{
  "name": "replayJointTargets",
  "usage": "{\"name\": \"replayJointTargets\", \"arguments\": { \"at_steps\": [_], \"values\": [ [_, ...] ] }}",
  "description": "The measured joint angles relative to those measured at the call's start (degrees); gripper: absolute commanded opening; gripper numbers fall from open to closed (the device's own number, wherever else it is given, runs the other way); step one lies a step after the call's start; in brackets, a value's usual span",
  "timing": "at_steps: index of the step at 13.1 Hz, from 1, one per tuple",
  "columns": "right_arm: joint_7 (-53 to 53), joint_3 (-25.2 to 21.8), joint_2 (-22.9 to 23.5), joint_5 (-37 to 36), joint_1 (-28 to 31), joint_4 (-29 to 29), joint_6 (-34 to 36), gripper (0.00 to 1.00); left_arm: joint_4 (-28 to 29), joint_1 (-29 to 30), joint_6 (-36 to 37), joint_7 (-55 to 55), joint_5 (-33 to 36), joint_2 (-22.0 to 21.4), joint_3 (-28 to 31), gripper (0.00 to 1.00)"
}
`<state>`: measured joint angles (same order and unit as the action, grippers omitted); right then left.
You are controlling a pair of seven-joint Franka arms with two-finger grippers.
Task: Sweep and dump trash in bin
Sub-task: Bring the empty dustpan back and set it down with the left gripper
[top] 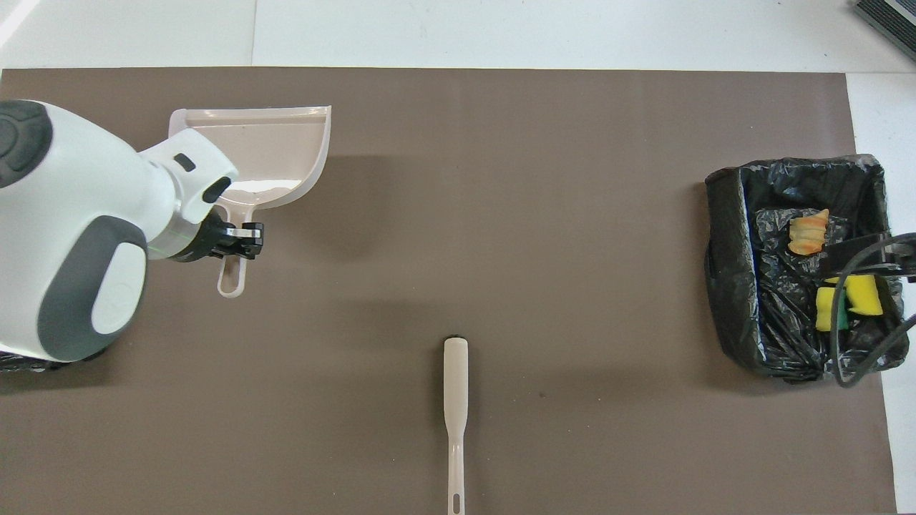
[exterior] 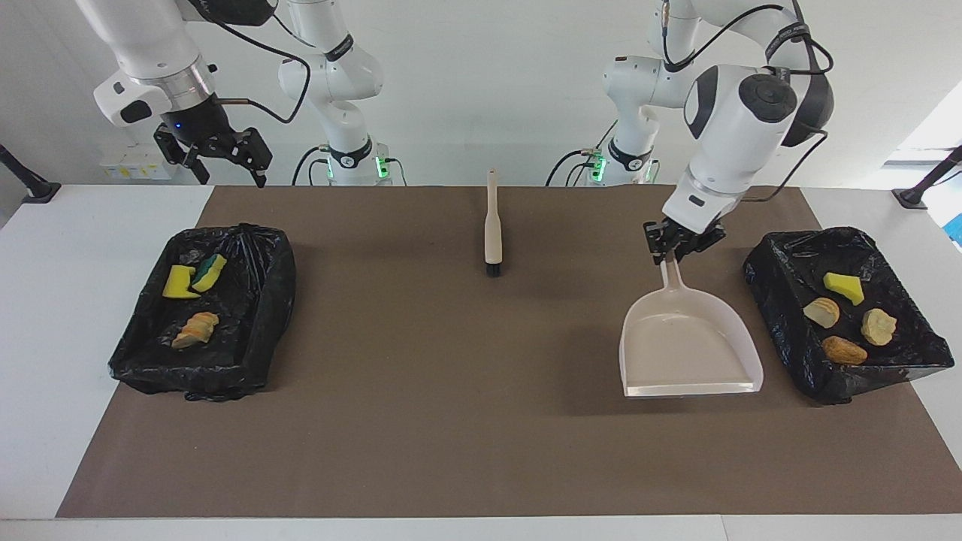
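Brown mat (exterior: 451,421) on white table (exterior: 68,300)

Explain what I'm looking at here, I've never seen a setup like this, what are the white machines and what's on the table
Two white robot arms stand at a table with a brown mat. One picture faces them from across the table; the other looks down from above their own end.

The left pincer is shut on the handle of a beige dustpan, which looks empty. The right pincer waits, open, in the air above the table's edge near its bin.

A brush lies mid-mat. At each end sits a bin lined with black plastic. The right arm's bin holds three scraps, the left arm's bin four. No trash shows on the mat.
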<state>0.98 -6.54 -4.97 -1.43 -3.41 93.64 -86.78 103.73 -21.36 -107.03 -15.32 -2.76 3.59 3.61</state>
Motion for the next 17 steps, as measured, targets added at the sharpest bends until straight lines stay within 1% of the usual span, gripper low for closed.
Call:
{"name": "replayJointTargets", "arguments": {
  "at_steps": [2,5,7,9,10,11,13,14,16,17],
  "values": [
    [-0.17,0.0,0.0,-0.01,0.0,0.19,-0.29,1.0,0.29,-6.23,-5.2,-7.15,-0.38,3.37,-0.05,0.0],
    [-0.17,-0.19,-0.01,-0.01,0.27,0.35,-0.41,1.0,0.37,-14.96,-14.11,-12.44,-0.46,10.97,-0.23,0.0],
    [-0.17,-0.27,-0.01,-0.01,0.52,0.39,-0.42,1.0,0.21,-18.38,-16.79,-14.0,-0.55,13.48,-0.23,0.0],
    [-0.17,-0.27,-0.01,-0.01,0.58,0.51,-0.42,1.0,0.05,-20.84,-17.26,-15.61,-0.56,14.8,-0.18,0.0],
    [-0.17,-0.27,-0.01,-0.01,0.58,0.53,-0.42,1.0,-0.37,-22.48,-17.82,-17.43,-0.59,16.42,-0.15,0.44],
    [-0.17,-0.27,-0.03,-0.01,0.58,0.53,-0.42,1.0,-1.27,-23.65,-19.1,-19.42,-0.58,18.18,-0.1,0.99],
    [-0.17,-0.27,-0.11,-0.01,0.6,0.53,-0.42,1.0,-3.21,-23.77,-20.93,-21.09,-0.94,20.13,0.45,1.0],
    [-0.17,-0.27,-0.2,-0.01,0.65,0.53,-0.42,1.0,-4.04,-23.28,-20.97,-21.13,-1.59,20.02,0.96,1.0],
    [-0.17,-0.27,-0.35,-0.01,0.71,0.55,-0.41,1.0,-5.41,-21.8,-19.71,-21.15,-1.98,18.01,1.69,1.0],
    [-0.17,-0.27,-0.36,-0.01,0.73,0.62,-0.36,1.0,-5.75,-20.41,-17.8,-21.15,-2.0,16.33,1.97,1.0]
  ]
}}
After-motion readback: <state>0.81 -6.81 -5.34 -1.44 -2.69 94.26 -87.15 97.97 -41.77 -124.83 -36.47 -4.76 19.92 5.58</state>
